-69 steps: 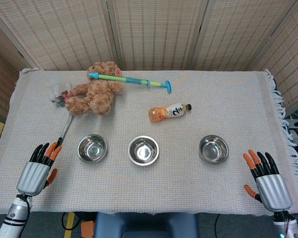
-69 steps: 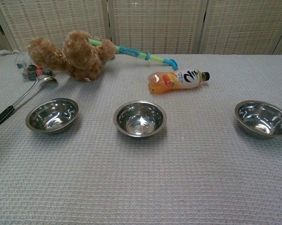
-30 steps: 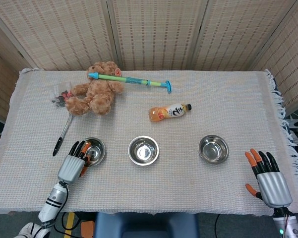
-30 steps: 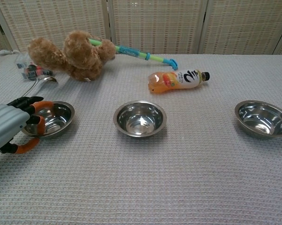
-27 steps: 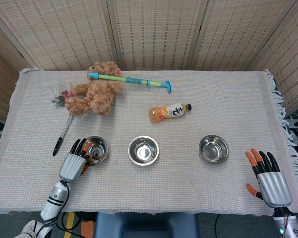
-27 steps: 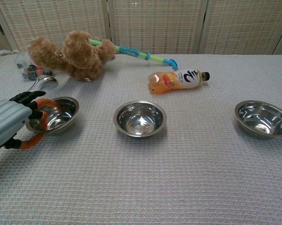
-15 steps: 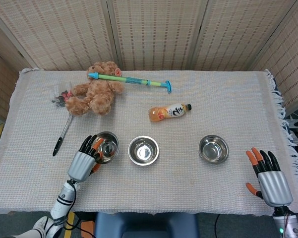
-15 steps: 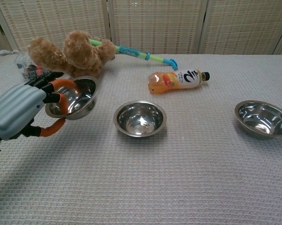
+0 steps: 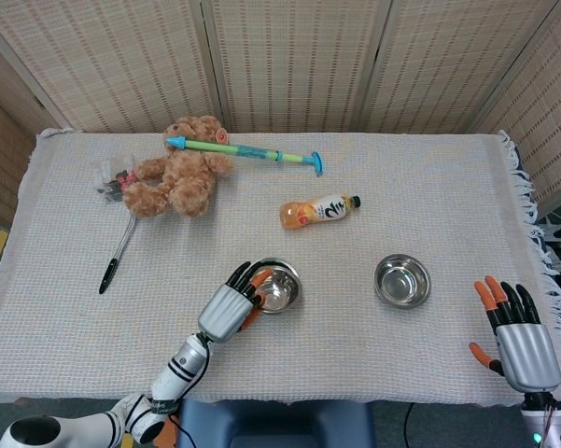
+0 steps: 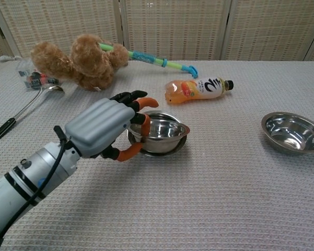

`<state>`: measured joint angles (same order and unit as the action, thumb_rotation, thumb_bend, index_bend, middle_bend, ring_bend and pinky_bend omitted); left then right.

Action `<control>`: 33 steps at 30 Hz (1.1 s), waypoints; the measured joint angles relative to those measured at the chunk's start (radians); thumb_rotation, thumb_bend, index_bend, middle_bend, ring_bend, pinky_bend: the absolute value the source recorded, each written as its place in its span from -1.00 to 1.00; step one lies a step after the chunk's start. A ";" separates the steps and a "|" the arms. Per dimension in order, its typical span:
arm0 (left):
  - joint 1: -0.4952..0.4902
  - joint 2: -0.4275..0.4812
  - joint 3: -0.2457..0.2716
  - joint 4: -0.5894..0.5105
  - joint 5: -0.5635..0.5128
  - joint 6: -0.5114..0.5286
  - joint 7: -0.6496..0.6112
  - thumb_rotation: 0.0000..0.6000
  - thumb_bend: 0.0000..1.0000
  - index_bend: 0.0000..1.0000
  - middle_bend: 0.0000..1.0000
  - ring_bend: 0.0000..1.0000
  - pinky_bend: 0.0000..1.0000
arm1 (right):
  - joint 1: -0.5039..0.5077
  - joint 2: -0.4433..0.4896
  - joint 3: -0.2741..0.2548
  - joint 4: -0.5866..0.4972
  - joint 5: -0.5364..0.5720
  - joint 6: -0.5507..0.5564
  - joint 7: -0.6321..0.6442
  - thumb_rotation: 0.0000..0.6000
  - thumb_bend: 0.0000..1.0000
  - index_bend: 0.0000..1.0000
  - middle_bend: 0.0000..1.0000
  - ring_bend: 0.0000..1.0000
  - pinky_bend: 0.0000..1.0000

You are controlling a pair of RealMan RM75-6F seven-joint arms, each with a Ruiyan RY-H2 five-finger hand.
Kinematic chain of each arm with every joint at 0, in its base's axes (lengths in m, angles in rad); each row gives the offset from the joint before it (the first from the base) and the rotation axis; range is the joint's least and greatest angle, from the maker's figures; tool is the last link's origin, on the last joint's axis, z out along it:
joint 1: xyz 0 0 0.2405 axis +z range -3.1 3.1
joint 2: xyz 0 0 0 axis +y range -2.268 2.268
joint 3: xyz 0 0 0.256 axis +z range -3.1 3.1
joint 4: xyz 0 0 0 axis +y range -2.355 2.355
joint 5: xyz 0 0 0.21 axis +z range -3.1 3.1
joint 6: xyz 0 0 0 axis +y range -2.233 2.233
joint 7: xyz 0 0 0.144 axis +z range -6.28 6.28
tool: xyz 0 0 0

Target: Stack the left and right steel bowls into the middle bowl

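Steel bowl (image 10: 162,130), gripped at its left rim by the left hand (image 10: 102,130), sits tilted in the middle bowl (image 10: 159,148) at the bench's centre. The right bowl (image 9: 401,280) lies well apart to the right, untouched. The right hand (image 9: 518,343) hovers at the near right edge, fingers spread, holding nothing. Farther off lie an orange drink bottle (image 9: 320,211), a teddy bear (image 9: 179,177) with a green-blue stick (image 9: 247,151) across it, and a ladle (image 9: 119,249) on the left of the woven cloth (image 9: 429,187).
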<state>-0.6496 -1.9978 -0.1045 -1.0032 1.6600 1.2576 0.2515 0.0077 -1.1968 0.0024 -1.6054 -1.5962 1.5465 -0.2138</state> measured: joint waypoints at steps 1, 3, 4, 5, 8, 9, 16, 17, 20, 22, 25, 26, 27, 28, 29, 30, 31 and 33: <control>-0.006 -0.005 -0.003 0.003 -0.008 -0.009 0.004 1.00 -0.13 -0.30 -0.89 -1.00 -0.79 | -0.001 0.001 -0.002 -0.002 -0.006 0.002 0.002 1.00 -0.81 -1.00 -1.00 -1.00 -1.00; -0.010 -0.009 -0.003 0.006 -0.016 -0.017 0.007 1.00 -0.13 -0.62 -0.95 -1.00 -0.81 | -0.002 0.002 -0.005 -0.003 -0.018 0.009 0.006 1.00 -0.81 -1.00 -1.00 -1.00 -1.00; -0.012 -0.008 -0.001 0.006 -0.017 -0.021 0.010 1.00 -0.13 -0.71 -0.97 -1.00 -0.81 | -0.003 0.003 -0.008 -0.002 -0.028 0.013 0.009 1.00 -0.81 -1.00 -1.00 -1.00 -1.00; -0.013 -0.004 0.000 0.001 -0.020 -0.030 0.018 1.00 -0.14 -0.84 -0.99 -1.00 -0.82 | -0.004 0.004 -0.010 -0.001 -0.034 0.017 0.013 1.00 -0.81 -1.00 -1.00 -1.00 -1.00; -0.011 0.013 0.008 -0.036 -0.017 -0.037 0.036 1.00 -0.14 -0.96 -1.00 -1.00 -0.83 | -0.004 0.007 -0.013 0.002 -0.037 0.017 0.023 1.00 -0.81 -1.00 -1.00 -1.00 -1.00; -0.008 0.021 0.011 -0.054 -0.014 -0.030 0.043 1.00 -0.13 -0.98 -1.00 -1.00 -0.83 | -0.004 0.007 -0.013 0.002 -0.036 0.015 0.021 1.00 -0.81 -1.00 -1.00 -1.00 -1.00; 0.047 0.146 0.079 -0.243 0.015 0.034 0.117 1.00 -0.14 -1.00 -1.00 -1.00 -0.83 | 0.020 -0.013 -0.009 0.018 -0.007 -0.055 -0.020 1.00 -0.81 -1.00 -1.00 -1.00 -1.00; 0.067 0.180 0.099 -0.271 0.019 0.049 0.126 1.00 -0.14 -1.00 -1.00 -1.00 -0.83 | 0.028 -0.022 -0.006 0.024 -0.002 -0.072 -0.025 1.00 -0.81 -1.00 -1.00 -1.00 -1.00; 0.131 0.267 0.148 -0.311 0.019 0.090 0.139 1.00 -0.15 -1.00 -1.00 -1.00 -0.84 | 0.071 -0.064 0.009 0.057 0.010 -0.131 -0.048 1.00 -0.81 -0.92 -1.00 -1.00 -1.00; 0.171 0.311 0.170 -0.316 0.011 0.114 0.136 1.00 -0.14 -1.00 -1.00 -1.00 -0.84 | 0.109 -0.098 0.024 0.081 0.016 -0.171 -0.078 1.00 -0.81 -0.79 -1.00 -1.00 -1.00; 0.212 0.353 0.182 -0.308 -0.013 0.138 0.103 1.00 -0.14 -1.00 -1.00 -1.00 -0.84 | 0.162 -0.144 0.046 0.110 0.034 -0.231 -0.123 1.00 -0.80 -0.59 -1.00 -1.00 -1.00; 0.224 0.364 0.183 -0.301 -0.024 0.145 0.085 1.00 -0.15 -1.00 -1.00 -1.00 -0.84 | 0.175 -0.156 0.053 0.116 0.045 -0.251 -0.135 1.00 -0.79 -0.51 -1.00 -1.00 -1.00; 0.232 0.373 0.183 -0.295 -0.032 0.149 0.071 1.00 -0.15 -1.00 -1.00 -1.00 -0.84 | 0.187 -0.167 0.060 0.123 0.059 -0.271 -0.146 1.00 -0.79 -0.46 -1.00 -1.00 -1.00; 0.240 0.382 0.182 -0.287 -0.040 0.153 0.057 1.00 -0.15 -1.00 -1.00 -1.00 -0.84 | 0.200 -0.180 0.069 0.130 0.082 -0.301 -0.160 1.00 -0.78 -0.40 -1.00 -1.00 -1.00; 0.249 0.394 0.180 -0.279 -0.048 0.158 0.042 1.00 -0.15 -1.00 -1.00 -1.00 -0.84 | 0.209 -0.190 0.075 0.135 0.100 -0.323 -0.172 1.00 -0.76 -0.35 -1.00 -1.00 -1.00; 0.254 0.403 0.177 -0.274 -0.052 0.160 0.032 1.00 -0.15 -1.00 -1.00 -1.00 -0.84 | 0.221 -0.201 0.082 0.140 0.120 -0.346 -0.184 1.00 -0.75 -0.33 -1.00 -1.00 -1.00; 0.258 0.410 0.175 -0.270 -0.055 0.163 0.023 1.00 -0.15 -1.00 -1.00 -1.00 -0.84 | 0.238 -0.217 0.091 0.150 0.146 -0.373 -0.201 1.00 -0.73 -0.30 -1.00 -1.00 -1.00; 0.264 0.423 0.168 -0.262 -0.058 0.166 0.006 1.00 -0.15 -1.00 -1.00 -1.00 -0.84 | 0.260 -0.242 0.102 0.168 0.182 -0.404 -0.225 1.00 -0.68 -0.25 -1.00 -1.00 -1.00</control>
<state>-0.3860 -1.5747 0.0640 -1.2655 1.6022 1.4232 0.2570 0.2675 -1.4387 0.1042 -1.4370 -1.4147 1.1426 -0.4390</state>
